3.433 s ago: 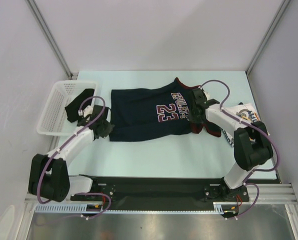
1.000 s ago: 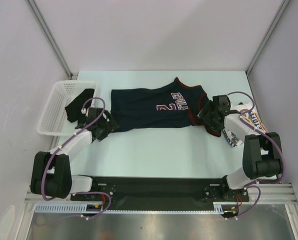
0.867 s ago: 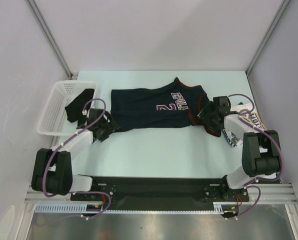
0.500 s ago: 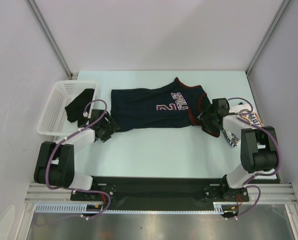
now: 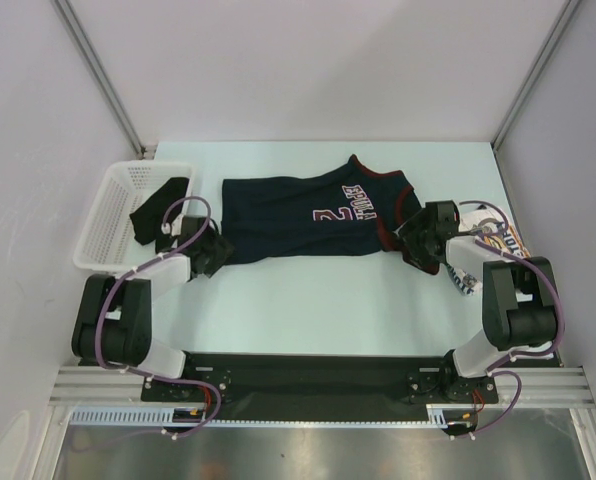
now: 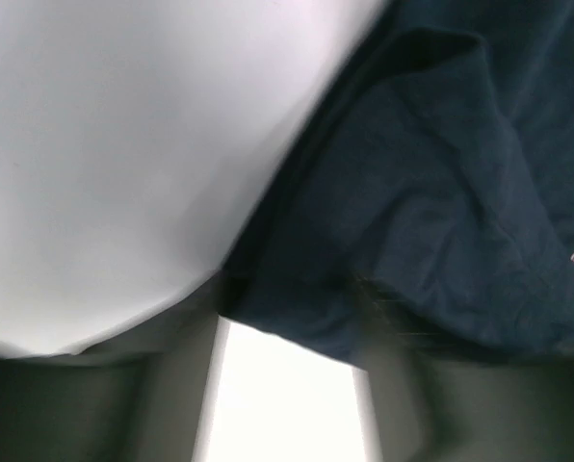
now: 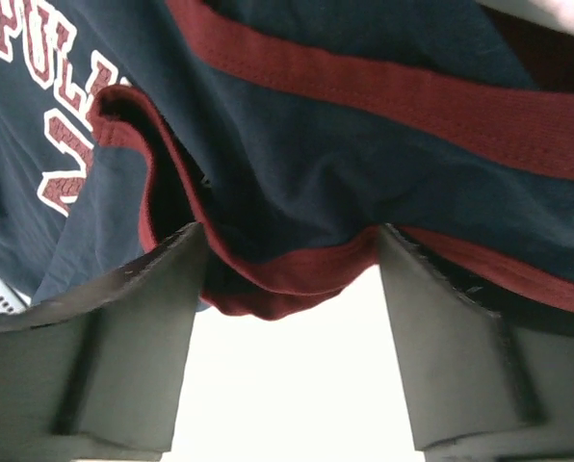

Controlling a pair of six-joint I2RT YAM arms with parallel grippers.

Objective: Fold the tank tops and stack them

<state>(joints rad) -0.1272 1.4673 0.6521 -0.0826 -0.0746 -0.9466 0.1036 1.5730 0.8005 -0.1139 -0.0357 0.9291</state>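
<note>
The navy tank top [image 5: 308, 215] with dark-red trim lies folded lengthwise across the middle of the table. My left gripper [image 5: 214, 251] is low at its left hem corner. In the left wrist view the navy cloth [image 6: 431, 192] reaches between the parted jaws of that gripper [image 6: 289, 332]. My right gripper [image 5: 416, 240] sits at the shoulder-strap end. There the red-trimmed strap [image 7: 364, 154] hangs between the open jaws of the gripper [image 7: 289, 241]. The white tank top [image 5: 490, 240] lies crumpled at the right edge, partly under my right arm.
A white plastic basket [image 5: 108, 235] stands at the table's left edge with a dark cloth [image 5: 158, 208] draped in it. Grey walls close in on both sides. Bare table lies in front of the navy top, towards the arm bases.
The navy top's near half has been folded over since the earliest frame. In the last second both grippers dropped onto its ends and the left jaws narrowed.
</note>
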